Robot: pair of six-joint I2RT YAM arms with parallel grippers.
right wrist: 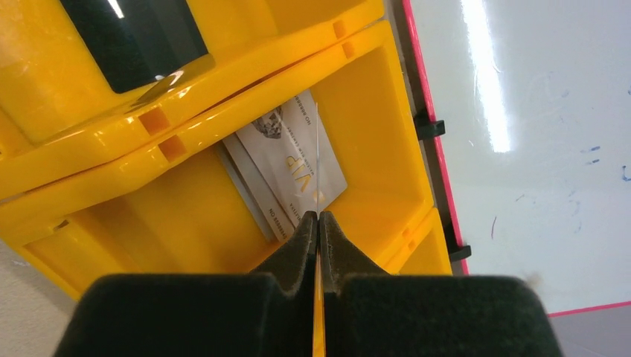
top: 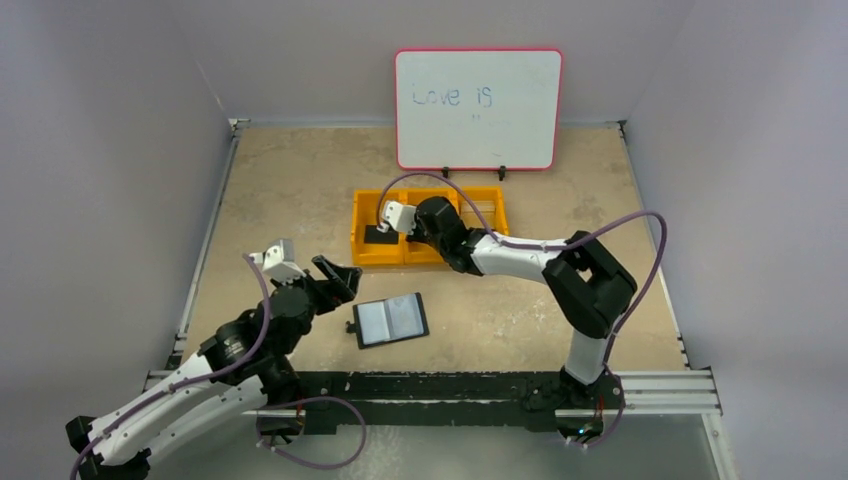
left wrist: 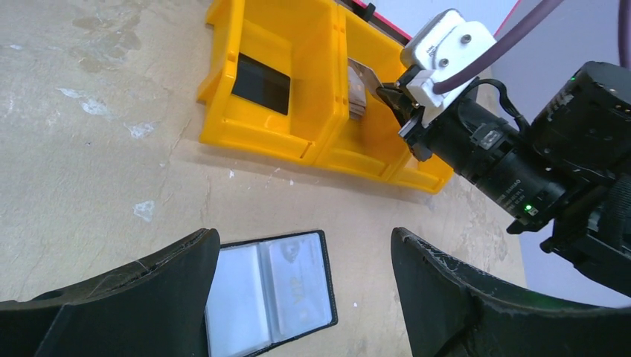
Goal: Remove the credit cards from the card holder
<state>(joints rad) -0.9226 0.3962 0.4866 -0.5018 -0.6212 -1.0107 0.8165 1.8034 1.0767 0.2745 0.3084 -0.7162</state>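
The black card holder (top: 390,320) lies open on the table, its pale pockets facing up. In the left wrist view (left wrist: 271,290) a whitish credit card (left wrist: 298,279) shows inside its right pocket. My left gripper (left wrist: 303,238) is open and empty, hovering just left of and above the holder (top: 335,275). My right gripper (right wrist: 318,216) is shut on a credit card seen edge-on (right wrist: 318,149), held over the middle compartment of the yellow tray (right wrist: 372,89). Other credit cards (right wrist: 286,163) lie stacked in that compartment. From the left wrist view the held card (left wrist: 361,74) hangs at the fingertips.
The yellow three-compartment tray (top: 480,200) stands mid-table; a flat black rectangle (left wrist: 260,83) lies in its left compartment. A pink-framed whiteboard (top: 478,108) stands behind the tray. The right arm reaches across the tray's front.
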